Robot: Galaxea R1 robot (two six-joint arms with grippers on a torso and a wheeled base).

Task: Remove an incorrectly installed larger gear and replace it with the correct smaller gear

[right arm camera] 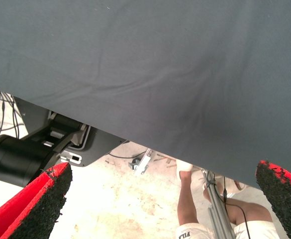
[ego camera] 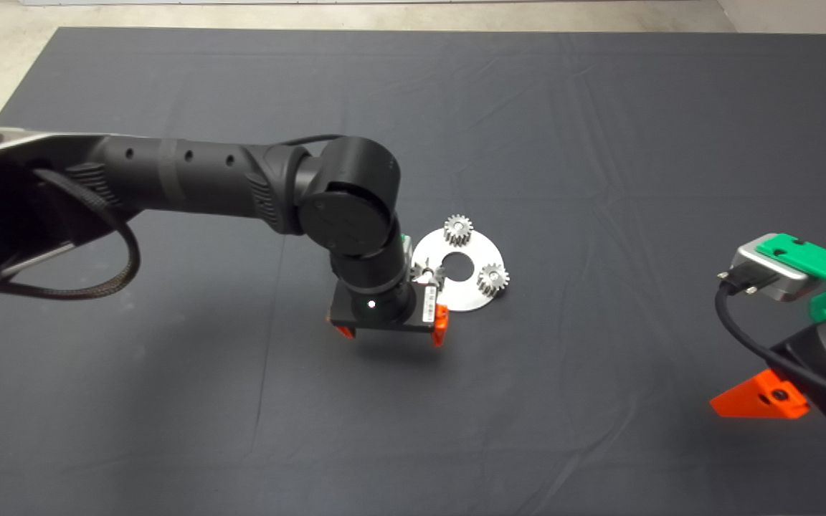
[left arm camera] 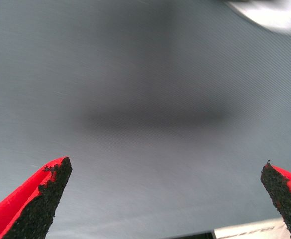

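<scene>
A round silver plate (ego camera: 467,297) lies at the middle of the mat. Two small fine-toothed gears (ego camera: 458,229) (ego camera: 492,279) stand on it. The larger gear (ego camera: 428,273), with long pointed teeth, sits on the plate's left side, half hidden by my left wrist. My left gripper (ego camera: 391,330) hovers just in front of and to the left of the plate, open, and its wrist view shows only bare mat between the fingers (left arm camera: 41,199). A blurred edge of the plate (left arm camera: 274,14) shows there. A loose smaller gear is out of view. My right gripper (ego camera: 761,398) waits open at the lower right edge.
The dark mat (ego camera: 599,143) is wrinkled around the plate. In the right wrist view the mat's edge (right arm camera: 135,142) hangs over the floor, where a person's leg (right arm camera: 187,199), cables and a robot base show.
</scene>
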